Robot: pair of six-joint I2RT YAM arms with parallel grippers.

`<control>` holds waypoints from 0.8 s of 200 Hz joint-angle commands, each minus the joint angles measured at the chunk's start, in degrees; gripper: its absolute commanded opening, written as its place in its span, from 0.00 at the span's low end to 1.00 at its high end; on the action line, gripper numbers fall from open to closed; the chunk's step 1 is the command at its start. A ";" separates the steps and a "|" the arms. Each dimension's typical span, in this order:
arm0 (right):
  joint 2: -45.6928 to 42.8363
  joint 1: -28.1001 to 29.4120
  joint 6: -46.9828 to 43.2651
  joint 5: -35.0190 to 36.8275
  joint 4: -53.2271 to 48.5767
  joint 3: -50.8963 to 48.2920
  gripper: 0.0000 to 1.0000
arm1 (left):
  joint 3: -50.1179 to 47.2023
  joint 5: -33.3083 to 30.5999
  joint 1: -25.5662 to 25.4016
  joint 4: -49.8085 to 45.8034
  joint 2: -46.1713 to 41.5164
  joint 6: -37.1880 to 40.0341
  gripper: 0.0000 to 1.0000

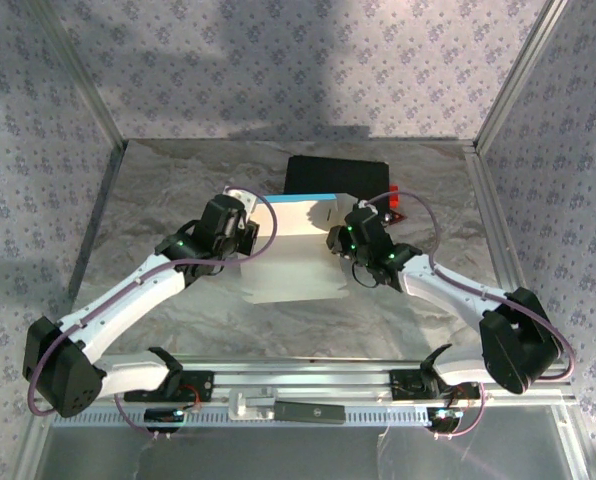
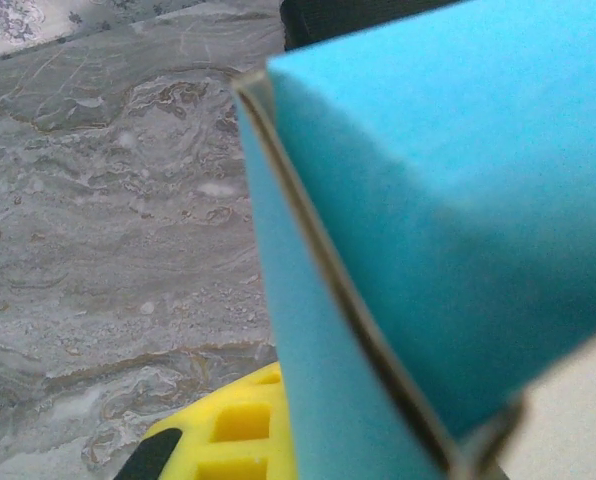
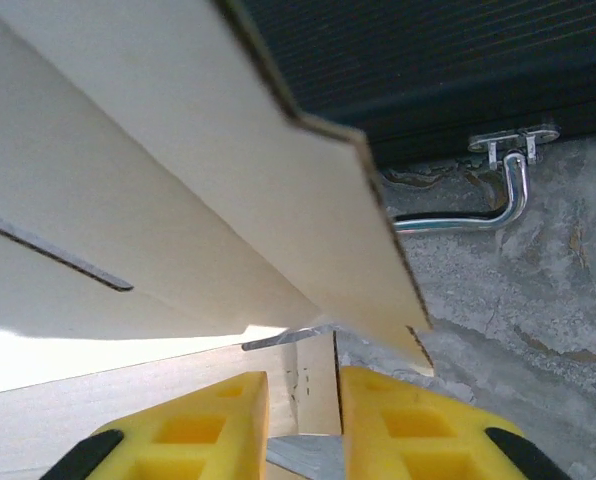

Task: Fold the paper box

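The paper box [image 1: 293, 265] lies mid-table, partly folded, white inside up, with a cyan strip along its far edge. My left gripper [image 1: 246, 237] is at its left side, shut on a cyan wall [image 2: 428, 200]. That wall runs tight against the one yellow finger [image 2: 228, 430] that shows and hides the other. My right gripper [image 1: 340, 240] is at the box's right side. Its jaws [image 3: 303, 385] stand narrowly apart, with a small white tab [image 3: 316, 385] of the box between them. White flaps [image 3: 178, 200] rise above the tab.
A black hard case [image 1: 336, 172] with a metal latch [image 3: 503, 165] sits just behind the box, close to both grippers. The marbled grey tabletop [image 1: 178, 190] is bounded by aluminium frame rails and patterned walls.
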 commanded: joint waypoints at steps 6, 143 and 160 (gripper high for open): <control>-0.42 1.01 -1.66 0.49 -0.60 3.19 0.22 | 2.00 1.07 -0.16 1.10 0.76 -0.22 0.00; -1.14 1.76 -2.47 4.82 -7.14 4.05 0.14 | 1.78 1.03 0.20 1.73 1.06 -0.66 0.00; -0.95 1.04 -2.72 4.45 -6.88 3.52 0.16 | 1.96 0.99 0.27 1.55 0.95 -0.57 0.00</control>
